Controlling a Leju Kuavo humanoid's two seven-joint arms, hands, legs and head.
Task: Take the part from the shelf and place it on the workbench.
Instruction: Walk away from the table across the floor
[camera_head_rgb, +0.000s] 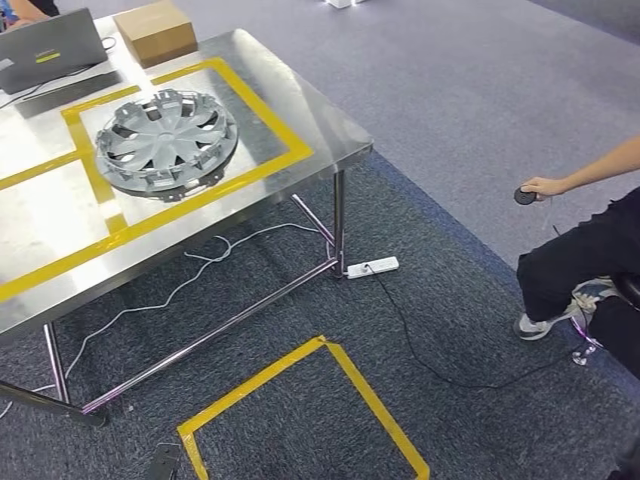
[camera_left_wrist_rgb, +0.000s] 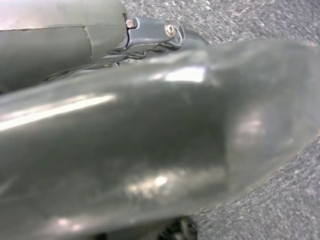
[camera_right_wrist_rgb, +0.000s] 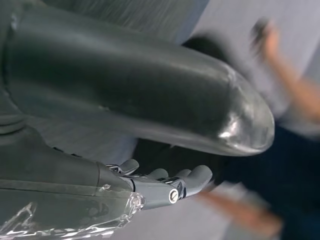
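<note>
Floor tape square (camera_head_rgb: 302, 410); hubcap (camera_head_rgb: 166, 142) lies flat on workbench (camera_head_rgb: 317, 125).

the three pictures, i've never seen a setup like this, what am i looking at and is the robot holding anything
This is a walking humanoid robot with two arms, each ending in a hand. The wide picture is taken from its head, looking forward and down. It shows a steel workbench marked with yellow tape. A silver wheel cover lies on it inside a taped rectangle, with a cardboard box and a laptop at the far end. A person sits at the right, holding a small dark object.

The other two pictures come from cameras at the wrists, so they look turned. One shows the left hand over carpet, too close to tell whether it is open or shut. The other shows the right hand, thumb and fingers apart, holding nothing.
</note>
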